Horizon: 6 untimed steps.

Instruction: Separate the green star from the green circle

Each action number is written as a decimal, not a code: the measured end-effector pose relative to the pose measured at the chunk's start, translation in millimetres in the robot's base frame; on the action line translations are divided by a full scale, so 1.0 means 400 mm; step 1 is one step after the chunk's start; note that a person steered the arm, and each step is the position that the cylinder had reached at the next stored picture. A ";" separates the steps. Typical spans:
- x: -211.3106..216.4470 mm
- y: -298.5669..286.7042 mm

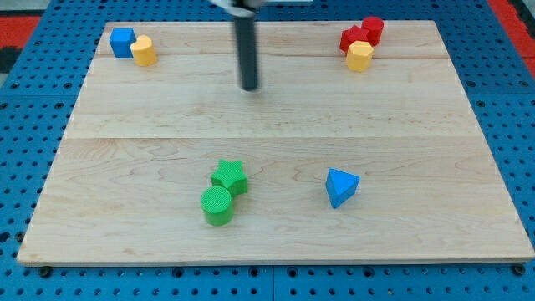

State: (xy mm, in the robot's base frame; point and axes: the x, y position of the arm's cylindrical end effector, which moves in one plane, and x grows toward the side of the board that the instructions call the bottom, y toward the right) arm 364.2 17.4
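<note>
The green star [229, 176] lies on the wooden board [276, 117] below its middle, toward the view's left. The green circle [217, 206] sits just below and left of the star, touching it. My tip [249, 88] is the lower end of the dark rod that comes down from the view's top. It stands well above the star in the view, a little to its right, and touches no block.
A blue cube [122, 42] and a yellow block [144, 51] sit together at the top left. Two red blocks [363, 33] and a yellow block [359, 56] cluster at the top right. A blue triangle [341, 186] lies at the lower right.
</note>
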 end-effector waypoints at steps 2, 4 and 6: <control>0.343 0.102; 0.491 -0.015; 0.367 -0.232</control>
